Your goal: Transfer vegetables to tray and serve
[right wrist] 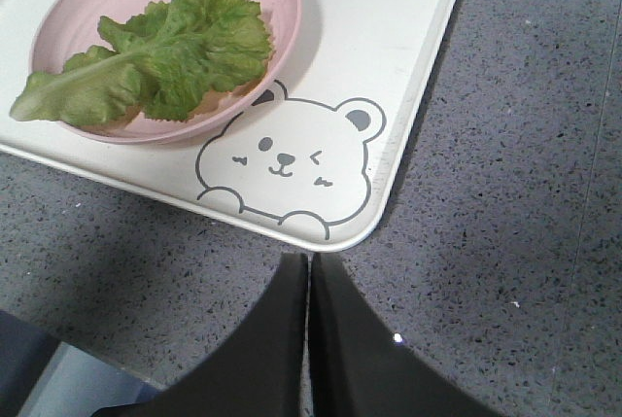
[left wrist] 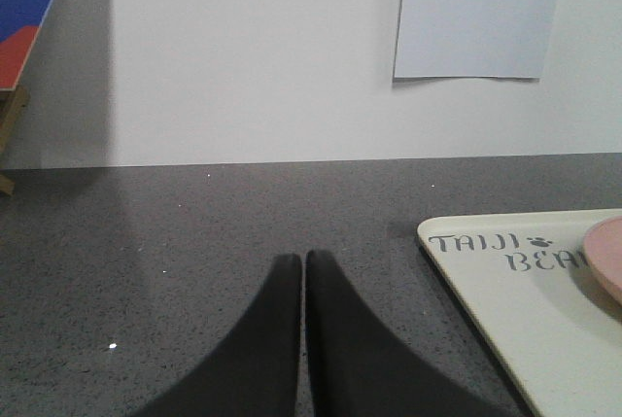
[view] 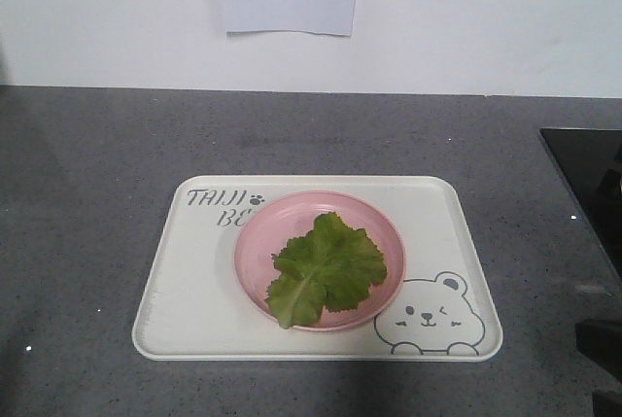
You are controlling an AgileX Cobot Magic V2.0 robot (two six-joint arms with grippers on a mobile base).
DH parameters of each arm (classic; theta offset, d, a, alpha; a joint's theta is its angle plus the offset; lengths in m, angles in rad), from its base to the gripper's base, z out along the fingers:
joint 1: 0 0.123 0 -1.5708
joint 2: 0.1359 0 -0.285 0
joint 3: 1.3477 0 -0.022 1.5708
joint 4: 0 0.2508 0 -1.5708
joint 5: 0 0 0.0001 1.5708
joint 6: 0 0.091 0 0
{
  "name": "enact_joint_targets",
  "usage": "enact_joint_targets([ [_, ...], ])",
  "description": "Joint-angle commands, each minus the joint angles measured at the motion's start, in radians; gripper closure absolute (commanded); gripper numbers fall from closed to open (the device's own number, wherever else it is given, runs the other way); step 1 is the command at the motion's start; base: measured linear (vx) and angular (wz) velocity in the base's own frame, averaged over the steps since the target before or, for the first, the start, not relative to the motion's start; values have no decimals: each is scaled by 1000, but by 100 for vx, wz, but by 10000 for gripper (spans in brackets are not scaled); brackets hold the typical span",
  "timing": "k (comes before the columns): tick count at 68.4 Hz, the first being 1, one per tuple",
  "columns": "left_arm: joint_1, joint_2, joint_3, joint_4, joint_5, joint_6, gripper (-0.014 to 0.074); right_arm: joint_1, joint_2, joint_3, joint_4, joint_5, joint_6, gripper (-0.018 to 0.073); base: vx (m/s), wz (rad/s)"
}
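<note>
Soft, even overhead light, no glare; faint shadows on the worktop; front view slightly grainy.

The plate covers the end of the tray lettering at its 10 o'clock, and the leaf hides much of the plate's floor. The left wrist view cuts the tray and plate off at 3 o'clock. A dark object at the front view's 3 o'clock runs past the edge, unidentifiable.
</note>
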Motion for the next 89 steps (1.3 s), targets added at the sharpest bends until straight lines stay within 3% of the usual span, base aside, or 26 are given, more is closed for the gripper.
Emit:
enact_joint_targets([
  [1, -1, -14, 28, -8, -74, -3, 602, -2, 3, -25, 23, -53, -11, 569, 0, 0],
  [46, -1, -14, 28, -8, -74, -3, 602, -2, 3, -25, 22, -53, -12, 569, 0, 0],
  [55, -1, -14, 28, -8, -74, -3, 602, -2, -7, -25, -15, -117, -18, 569, 0, 0],
  [62, -1, -14, 28, -8, -74, -3, 602, -2, -60, -7, -91, -212, -6, 568, 0, 0],
  [72, -1, -14, 28, -8, -74, -3, 602, -2, -179, 137, -219, -483, 30, 566, 0, 0],
  [81, -1, -14, 28, -8, -74, -3, 602, -15, -309, 288, -354, -682, 112, 565, 0, 0],
  [89, -1, -14, 28, -8, -74, -3, 602, -26, -428, 405, -469, -775, 201, 565, 0, 0],
])
